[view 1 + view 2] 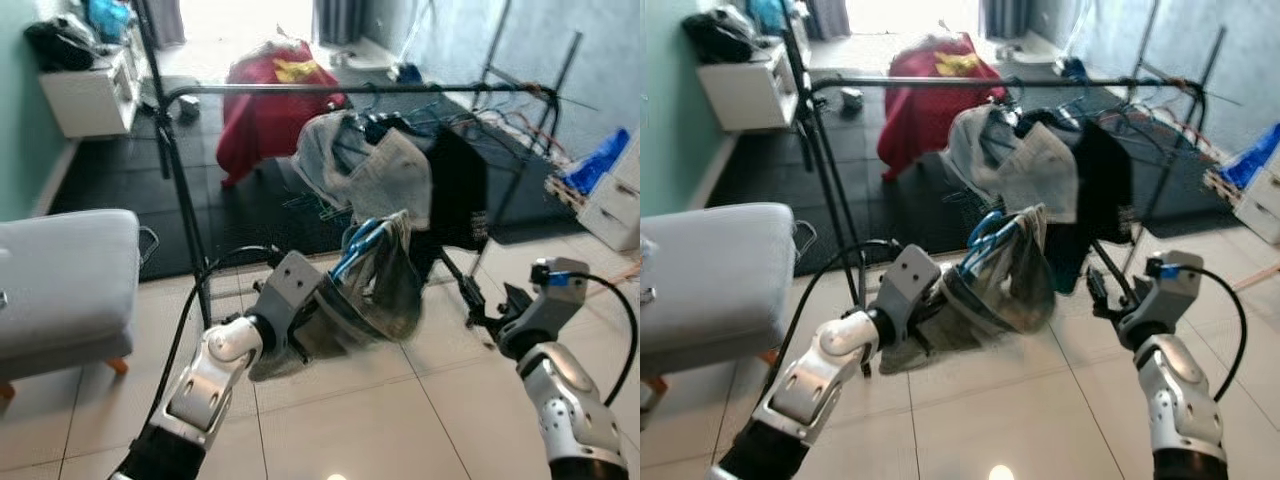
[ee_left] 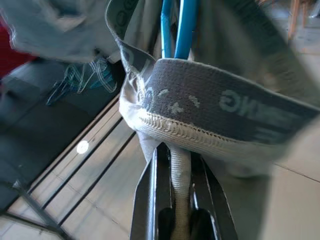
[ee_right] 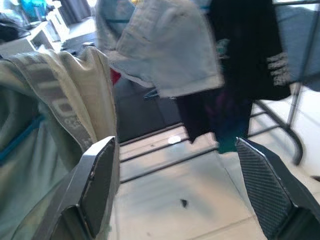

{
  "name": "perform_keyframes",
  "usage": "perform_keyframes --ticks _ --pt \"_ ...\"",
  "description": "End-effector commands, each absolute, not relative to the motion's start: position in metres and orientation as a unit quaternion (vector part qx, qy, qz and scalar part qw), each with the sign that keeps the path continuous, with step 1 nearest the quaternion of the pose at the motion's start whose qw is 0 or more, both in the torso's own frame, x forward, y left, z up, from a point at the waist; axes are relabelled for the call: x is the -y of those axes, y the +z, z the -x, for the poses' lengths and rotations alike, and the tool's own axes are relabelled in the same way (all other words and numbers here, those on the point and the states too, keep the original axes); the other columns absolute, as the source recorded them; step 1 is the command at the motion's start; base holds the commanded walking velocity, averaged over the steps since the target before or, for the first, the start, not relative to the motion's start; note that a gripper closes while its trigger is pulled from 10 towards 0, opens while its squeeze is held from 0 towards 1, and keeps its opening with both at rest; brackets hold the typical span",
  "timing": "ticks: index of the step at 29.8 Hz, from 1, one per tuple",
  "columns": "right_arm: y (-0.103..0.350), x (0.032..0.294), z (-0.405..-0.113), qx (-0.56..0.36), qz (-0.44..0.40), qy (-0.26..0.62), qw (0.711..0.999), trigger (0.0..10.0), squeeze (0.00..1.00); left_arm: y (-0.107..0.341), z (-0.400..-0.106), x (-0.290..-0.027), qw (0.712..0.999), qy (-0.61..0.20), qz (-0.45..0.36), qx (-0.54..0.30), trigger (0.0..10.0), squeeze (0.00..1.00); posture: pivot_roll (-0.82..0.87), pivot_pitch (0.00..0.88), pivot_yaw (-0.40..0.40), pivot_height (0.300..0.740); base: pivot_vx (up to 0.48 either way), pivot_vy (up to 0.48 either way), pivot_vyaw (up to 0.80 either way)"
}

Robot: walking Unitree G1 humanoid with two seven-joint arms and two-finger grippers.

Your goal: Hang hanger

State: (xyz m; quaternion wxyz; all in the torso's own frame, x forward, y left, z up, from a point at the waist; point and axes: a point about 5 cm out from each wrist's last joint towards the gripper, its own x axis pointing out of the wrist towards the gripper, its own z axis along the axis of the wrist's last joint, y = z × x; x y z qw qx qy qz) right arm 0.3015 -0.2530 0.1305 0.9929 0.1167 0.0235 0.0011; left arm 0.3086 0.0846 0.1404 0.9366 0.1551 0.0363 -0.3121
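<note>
A blue hanger (image 1: 360,245) carries an olive-grey garment (image 1: 390,290) with a lettered waistband (image 2: 225,105). My left gripper (image 2: 180,165) is shut on a fold of that garment, holding it up below the black clothes rail (image 1: 360,90). On the rail hang a pale grey garment (image 1: 385,165) and a black one (image 1: 460,190). My right gripper (image 1: 490,320) is held to the right of the garment, low beside the rack. Its fingers (image 3: 100,180) stand wide apart with nothing between them.
A grey padded seat (image 1: 60,280) stands at the left. Behind the rack lie a red cloth heap (image 1: 270,100) and a white shelf unit (image 1: 95,90). A blue bag (image 1: 600,160) and white drawers (image 1: 620,205) sit at the right. The floor is pale tile.
</note>
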Motion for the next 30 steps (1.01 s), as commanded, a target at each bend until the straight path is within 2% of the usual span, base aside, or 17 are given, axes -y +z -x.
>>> perform_keyframes --ticks 1,21,27,30 --pt "0.127 0.258 -0.299 -0.030 -0.118 -0.008 0.993 10.0 0.00 0.140 -0.310 -0.085 0.939 -0.304 -0.156 -0.043 10.0 0.00 -0.06 0.050 -0.069 0.740 0.480 0.000 0.00" --pt "0.127 0.258 -0.299 -0.029 -0.119 -0.010 0.992 10.0 0.00 0.143 -0.316 -0.085 0.953 -0.262 -0.135 -0.071 10.0 0.00 -0.06 0.052 -0.069 0.740 0.480 0.000 0.00" --pt "0.127 0.258 -0.299 -0.029 -0.120 -0.010 0.992 10.0 0.00 0.143 -0.323 -0.100 0.965 -0.205 -0.139 -0.089 10.0 0.00 -0.06 0.053 -0.069 0.740 0.480 0.000 0.00" --pt "0.126 0.257 -0.299 -0.030 -0.121 -0.010 0.992 10.0 0.00 0.142 -0.328 -0.119 0.981 -0.130 -0.105 -0.096 10.0 0.00 -0.06 0.052 -0.067 0.740 0.480 0.000 0.00"
